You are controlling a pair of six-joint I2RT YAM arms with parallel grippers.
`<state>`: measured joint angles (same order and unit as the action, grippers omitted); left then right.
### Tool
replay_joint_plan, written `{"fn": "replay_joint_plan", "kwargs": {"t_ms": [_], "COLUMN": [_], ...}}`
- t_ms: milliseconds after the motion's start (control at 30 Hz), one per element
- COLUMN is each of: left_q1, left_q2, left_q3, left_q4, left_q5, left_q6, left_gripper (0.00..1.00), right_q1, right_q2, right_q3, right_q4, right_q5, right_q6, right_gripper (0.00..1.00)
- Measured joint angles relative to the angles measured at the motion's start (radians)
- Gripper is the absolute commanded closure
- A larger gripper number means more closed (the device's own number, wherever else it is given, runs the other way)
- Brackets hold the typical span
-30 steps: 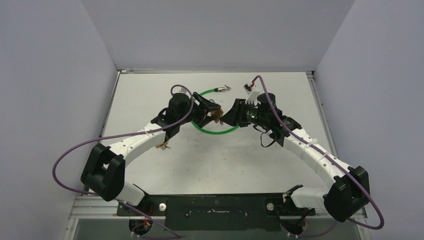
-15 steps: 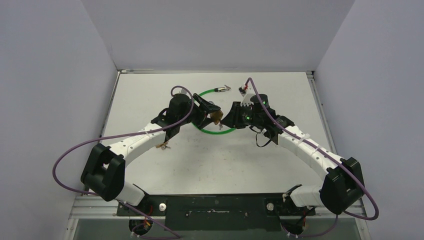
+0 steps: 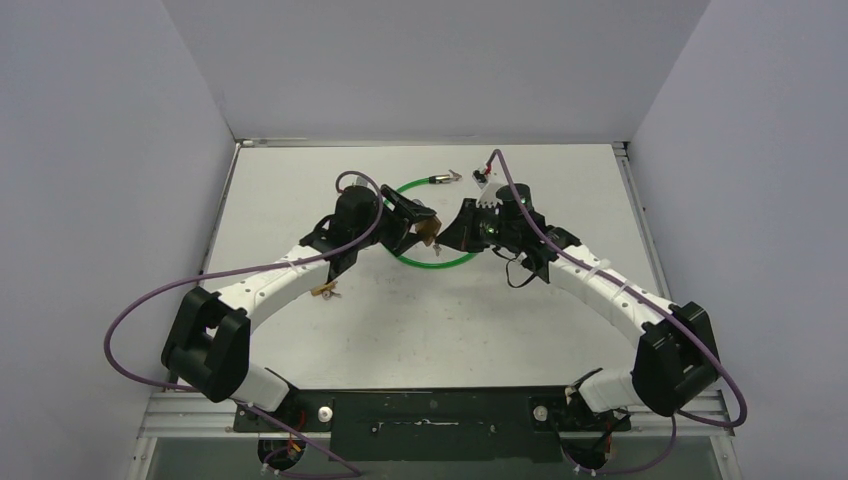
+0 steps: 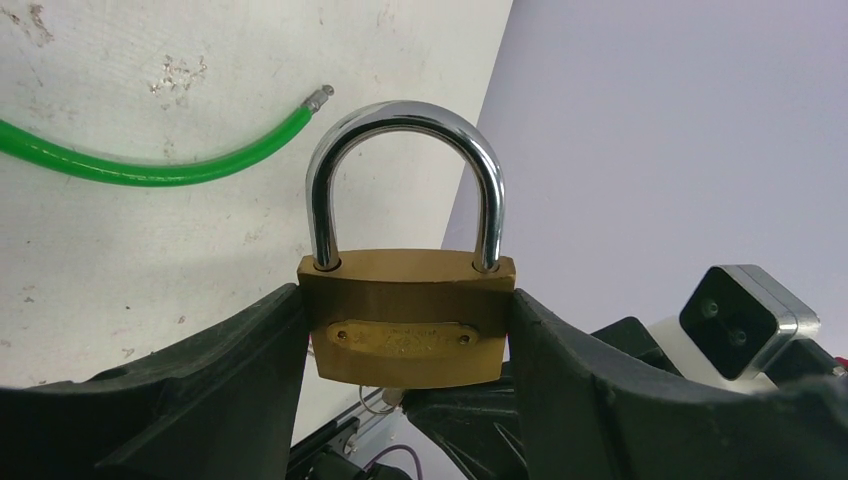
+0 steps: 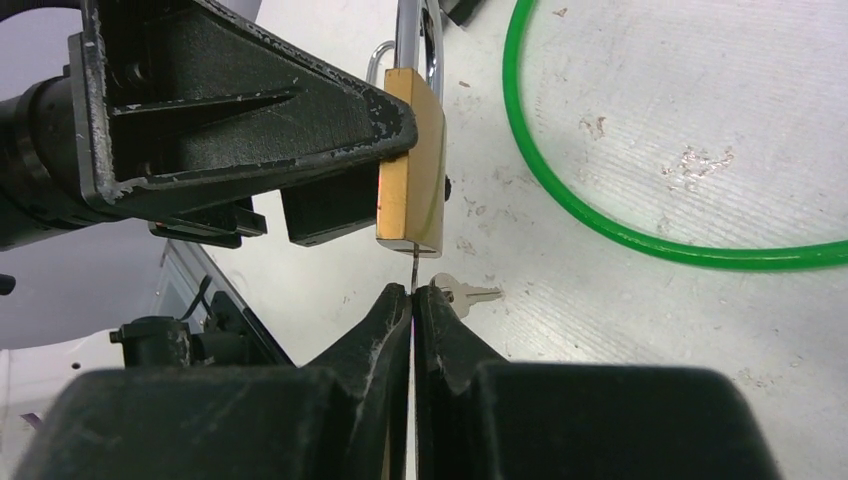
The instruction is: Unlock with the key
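Observation:
My left gripper point(image 4: 405, 303) is shut on a brass padlock point(image 4: 405, 335), gripping its body by both sides and holding it above the table. The chrome shackle point(image 4: 405, 115) has both legs seated in the body. My right gripper point(image 5: 413, 292) is shut on a thin silver key point(image 5: 412, 268). The key's blade points up into the bottom of the padlock point(image 5: 410, 160). A second key point(image 5: 465, 292) shows beside my fingertips. In the top view the two grippers meet at the padlock point(image 3: 431, 229) at table centre.
A green cable point(image 3: 432, 263) loops on the table under both grippers, with a metal end point(image 3: 445, 178) toward the back. A small brass item point(image 3: 323, 291) lies beside the left forearm. Grey walls enclose the table on three sides.
My right arm has moved left toward the left gripper, closing on the key at the padlock's bottom. The left gripper has stayed almost still with the padlock.

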<state>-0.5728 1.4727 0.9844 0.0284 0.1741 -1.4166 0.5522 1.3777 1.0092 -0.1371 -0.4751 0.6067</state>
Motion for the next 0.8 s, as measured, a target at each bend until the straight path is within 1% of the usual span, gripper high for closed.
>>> {"fn": "replay_joint_plan", "kwargs": {"t_ms": [200, 300, 467, 633, 800], "left_q1": [0.006, 0.01, 0.021, 0.023, 0.028], "left_q2": [-0.024, -0.035, -0.034, -0.034, -0.034], "left_q3": [-0.018, -0.027, -0.032, -0.045, -0.047], "left_q4": [0.006, 0.014, 0.029, 0.039, 0.037], "left_q5": [-0.026, -0.038, -0.063, -0.069, -0.092], "left_q6": [-0.017, -0.023, -0.043, -0.069, -0.095], "left_gripper": [1.0, 1.0, 1.0, 1.0, 1.0], "right_q1": [-0.014, -0.014, -0.013, -0.006, 0.028], "right_q2": [0.025, 0.047, 0.098, 0.117, 0.15], "right_q3": [0.003, 0.03, 0.102, 0.133, 0.204], "right_q4": [0.052, 0.044, -0.007, -0.045, -0.111], "right_q5": [-0.055, -0.072, -0.063, -0.04, 0.037], "right_q6": [0.105, 0.136, 0.135, 0.125, 0.039], "right_gripper": [1.0, 1.0, 1.0, 1.0, 1.0]}}
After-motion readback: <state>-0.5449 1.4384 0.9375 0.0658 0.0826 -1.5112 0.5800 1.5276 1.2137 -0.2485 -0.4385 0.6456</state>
